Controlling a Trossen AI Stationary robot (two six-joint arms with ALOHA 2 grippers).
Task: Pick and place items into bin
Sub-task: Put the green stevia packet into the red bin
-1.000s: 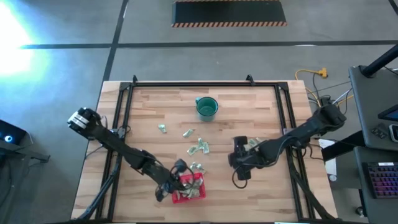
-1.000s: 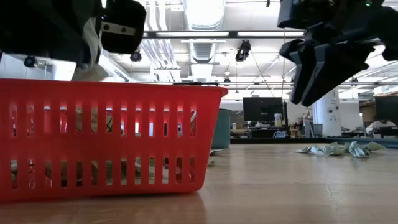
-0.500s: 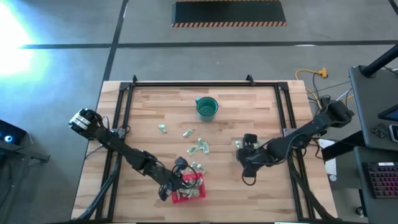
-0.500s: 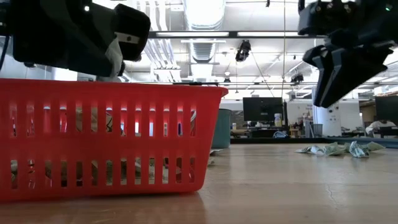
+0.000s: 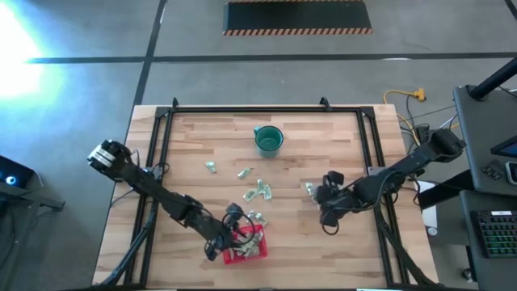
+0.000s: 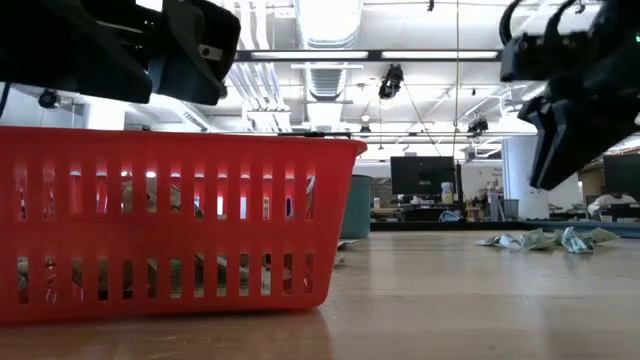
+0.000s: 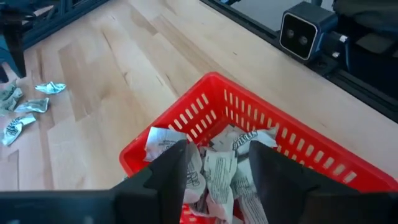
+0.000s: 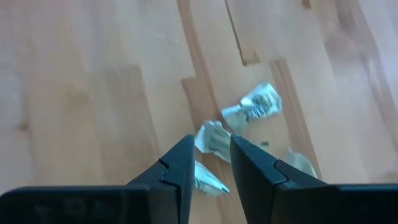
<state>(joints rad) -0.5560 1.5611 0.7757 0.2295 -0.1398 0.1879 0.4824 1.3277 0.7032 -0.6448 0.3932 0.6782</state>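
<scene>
Our left claw [image 7: 217, 168] hangs over the red bin [image 5: 246, 246] at the near edge of the worktop [image 5: 202, 145], jaws spread with nothing in them, packets [image 7: 217, 168] heaped in the bin below. Our right claw [image 8: 208, 165] hovers narrow and empty over loose packets [image 8: 252, 109] at right. More packets [image 5: 258, 190] lie mid-worktop, near a teal cup [image 5: 269, 140].

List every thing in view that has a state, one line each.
left gripper: open, empty, over the bin
right gripper: open, empty, above loose packets
red bin: upright, holding packets
packets: several loose on the table
teal cup: upright
</scene>
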